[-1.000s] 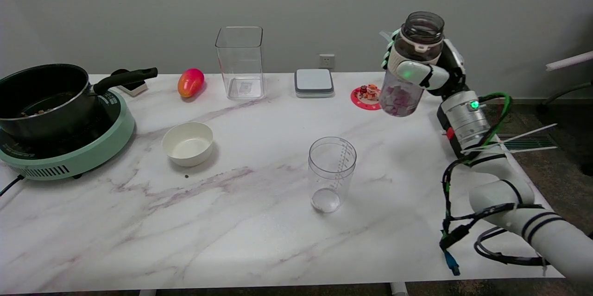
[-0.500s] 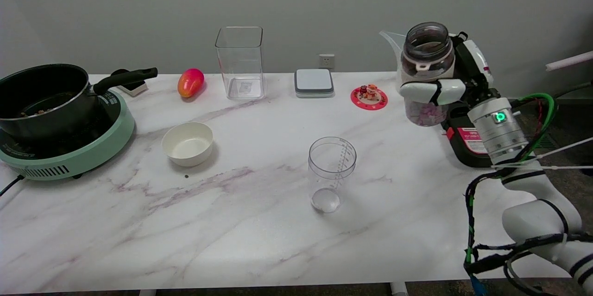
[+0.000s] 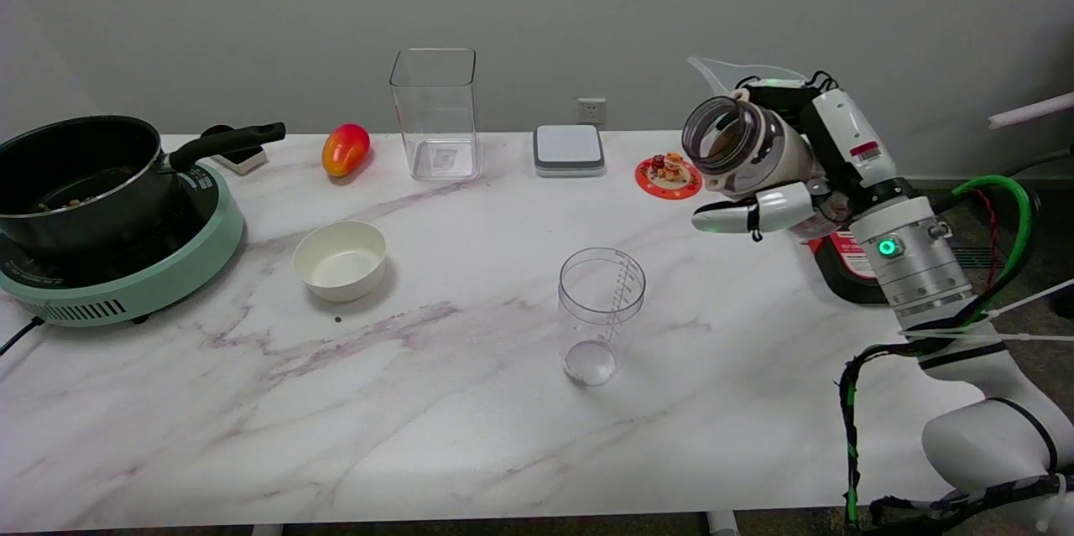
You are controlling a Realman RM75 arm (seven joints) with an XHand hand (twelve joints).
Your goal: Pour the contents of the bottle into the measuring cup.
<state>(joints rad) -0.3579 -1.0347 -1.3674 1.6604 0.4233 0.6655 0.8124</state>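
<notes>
My right hand (image 3: 784, 184) grips a clear open-mouthed bottle (image 3: 738, 146) in the air above the table's right side. The bottle is tipped, its mouth pointing left and toward the camera. Its lower part and contents are mostly hidden behind the hand. The empty clear measuring cup (image 3: 601, 314) stands upright on the marble table (image 3: 436, 410), below and to the left of the bottle, well apart from it.
A white bowl (image 3: 340, 259) sits left of the cup. A black pot (image 3: 80, 179) rests on a green cooker (image 3: 126, 276) at far left. Along the back are a mango (image 3: 345, 148), a tall clear container (image 3: 435, 112), a grey scale (image 3: 568, 148), a red coaster with figurines (image 3: 668, 174), and a black device (image 3: 847, 263) at the right edge.
The hand moved a little toward the camera with the bottle, then tipped it from upright so its mouth now points left. The cup has not moved.
</notes>
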